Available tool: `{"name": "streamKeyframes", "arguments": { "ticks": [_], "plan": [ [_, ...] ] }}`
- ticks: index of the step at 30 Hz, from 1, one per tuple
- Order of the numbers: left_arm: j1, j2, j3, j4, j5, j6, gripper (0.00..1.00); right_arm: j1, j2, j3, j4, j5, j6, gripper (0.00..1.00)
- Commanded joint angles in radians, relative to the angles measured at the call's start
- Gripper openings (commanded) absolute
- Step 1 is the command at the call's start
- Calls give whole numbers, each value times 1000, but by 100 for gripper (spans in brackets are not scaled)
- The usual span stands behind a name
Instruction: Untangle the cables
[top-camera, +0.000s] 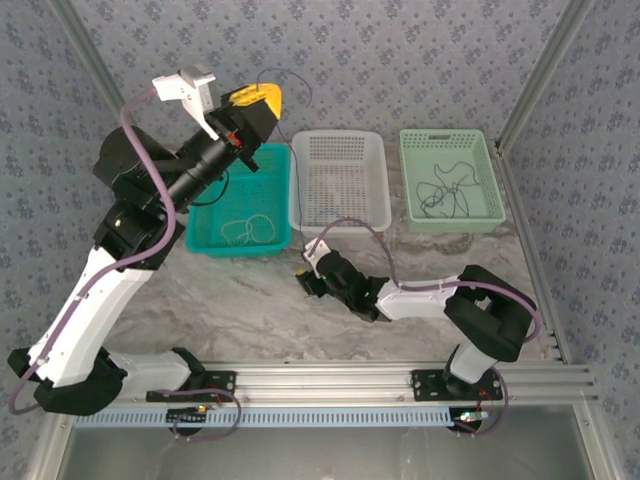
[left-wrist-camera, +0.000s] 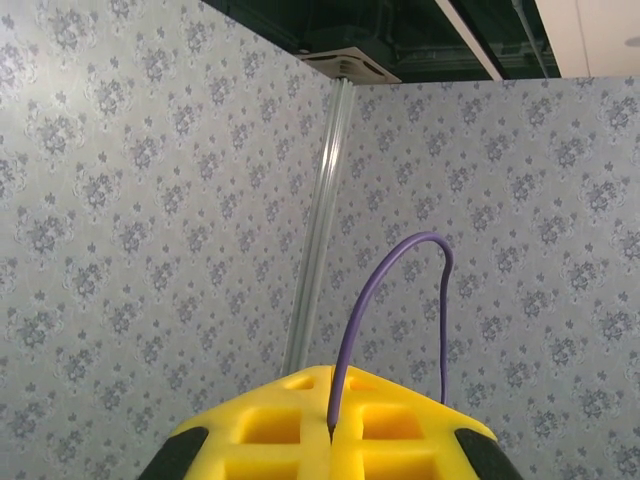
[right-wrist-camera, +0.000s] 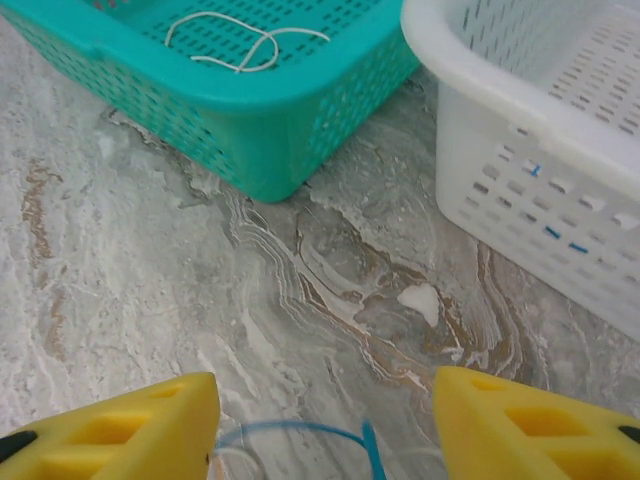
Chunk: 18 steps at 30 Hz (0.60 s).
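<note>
Cream cable (right-wrist-camera: 258, 50) is lying in limp loops in the perforated teal basket (right-wrist-camera: 260, 140), and the black cable (top-camera: 440, 190) is tangling in the green basket (top-camera: 447, 136). Up high, the left gripper (left-wrist-camera: 331, 400) is pinching a thin purple cable (left-wrist-camera: 425, 236). The right gripper (right-wrist-camera: 325, 385) is gaping over a blue cable (right-wrist-camera: 300, 430) on the veined marble tabletop (right-wrist-camera: 150, 260).

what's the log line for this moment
left gripper: raised, shut on purplish cable | right gripper: open over blue cable on table | cream cable: in teal basket | black cable: in green basket

Teal basket (right-wrist-camera: 230, 140) glossy plastic; tabletop (right-wrist-camera: 150, 280) smooth, marble-look; frame rail (top-camera: 330, 378) metal.
</note>
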Motion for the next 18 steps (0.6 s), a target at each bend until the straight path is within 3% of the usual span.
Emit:
{"name": "streamKeyframes", "arguments": {
  "ticks": [1,5,18],
  "plan": [
    [4,-29,96,4,-5,49,2,-5,22,-30,-27,33,50,58],
    [5,-23,167,-34,-8,79,2,-9,20,-81,-17,55,94,53],
    [5,57,419,-145,-3,135,2,-41,-63,-232,-19,81,194,56]
  ]
}}
